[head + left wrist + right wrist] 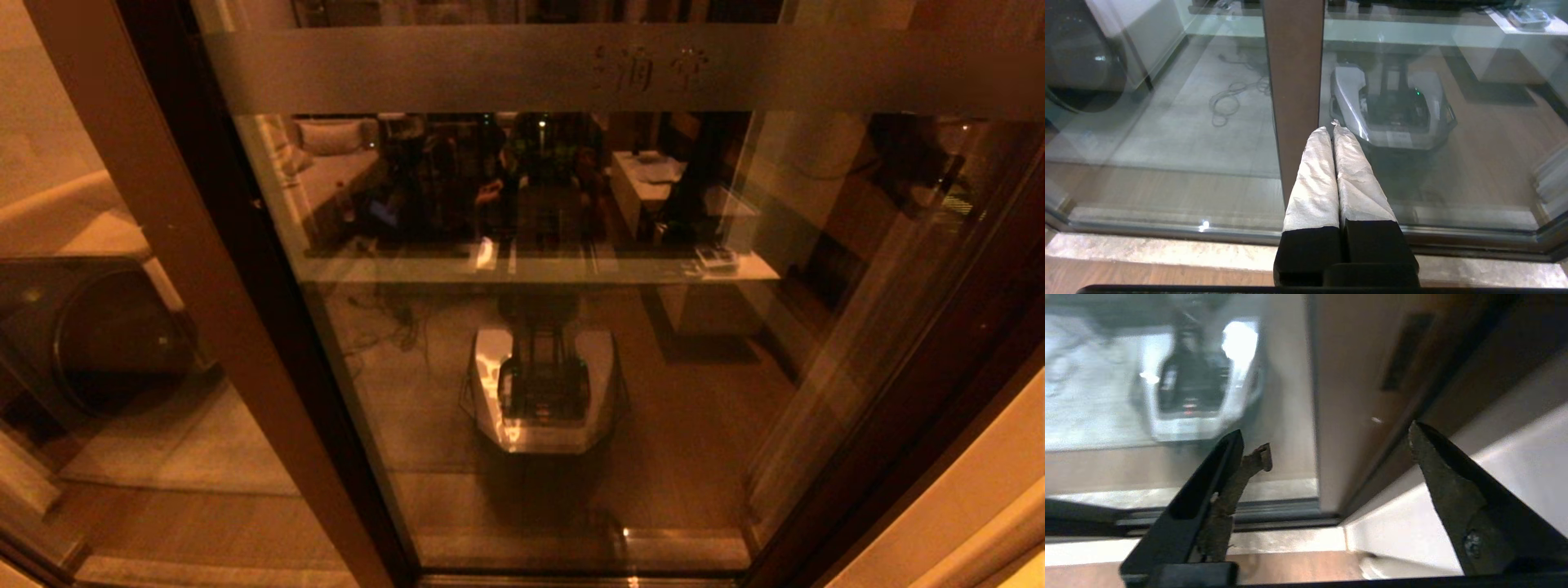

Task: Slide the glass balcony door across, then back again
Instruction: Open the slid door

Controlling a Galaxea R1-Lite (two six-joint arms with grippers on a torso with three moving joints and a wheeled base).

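The glass balcony door point(694, 367) fills the head view, its frosted band point(490, 69) bearing etched characters point(649, 69). Neither gripper shows in that view. In the left wrist view my left gripper point(1333, 128) is shut with nothing between its white-wrapped fingers point(1314, 179), and its tips sit at the right edge of the door's brown left stile point(1294, 81). Whether they touch it I cannot tell. In the right wrist view my right gripper point(1327, 435) stands open around the door's right stile point(1347, 396), below a dark recessed slot point(1404, 351).
Left of the door is another brown-framed pane point(122, 425) with a round-doored washing machine point(90, 335) behind it. A floor track point(1167, 232) and pale stone sill point(1147, 249) run along the bottom. A white wall point(1494, 457) meets the dark jamb at the right.
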